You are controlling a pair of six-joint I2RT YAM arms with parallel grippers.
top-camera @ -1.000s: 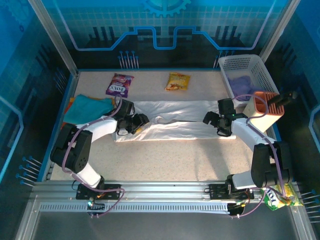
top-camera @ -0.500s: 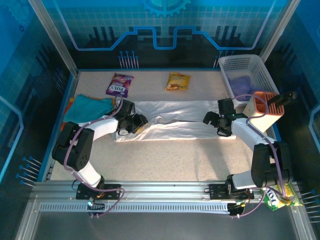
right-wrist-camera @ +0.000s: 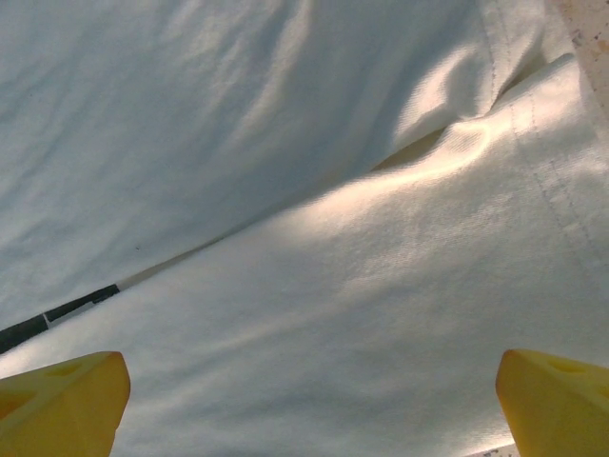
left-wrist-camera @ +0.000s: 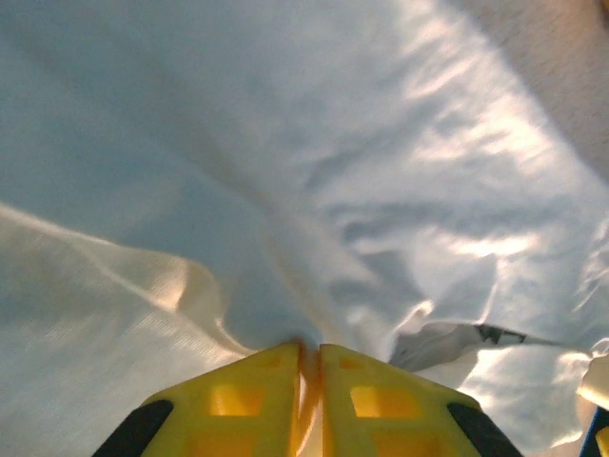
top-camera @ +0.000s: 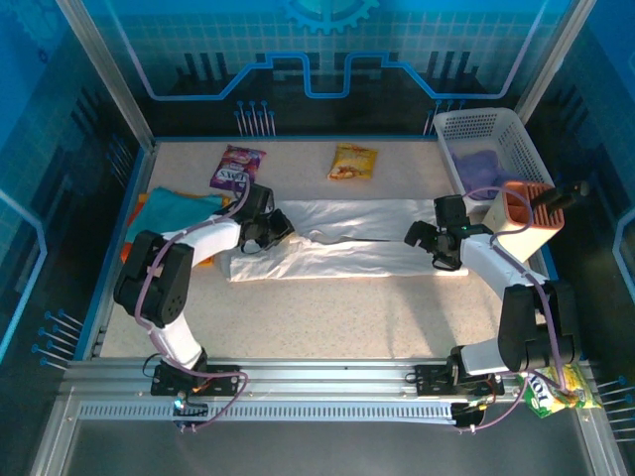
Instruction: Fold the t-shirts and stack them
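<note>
Bare table (top-camera: 347,317) lies nearest the bases. Mid-table, the white t-shirt (top-camera: 347,253) is spread sideways as a long, partly folded band. The left gripper (left-wrist-camera: 309,347) is pinched tight on a ridge of cloth near the shirt's left end, the fabric puckering into the fingers, likely a grab to lift that end for a fold. The right gripper (right-wrist-camera: 306,381) is low over the right end, fingers spread wide and holding nothing, probably set to take the matching side. The teal t-shirt (top-camera: 174,213) sits folded at the left edge, likely the stack. Farther back are the purple snack packet (top-camera: 236,167), yellow snack packet (top-camera: 353,162) and white basket (top-camera: 491,149).
</note>
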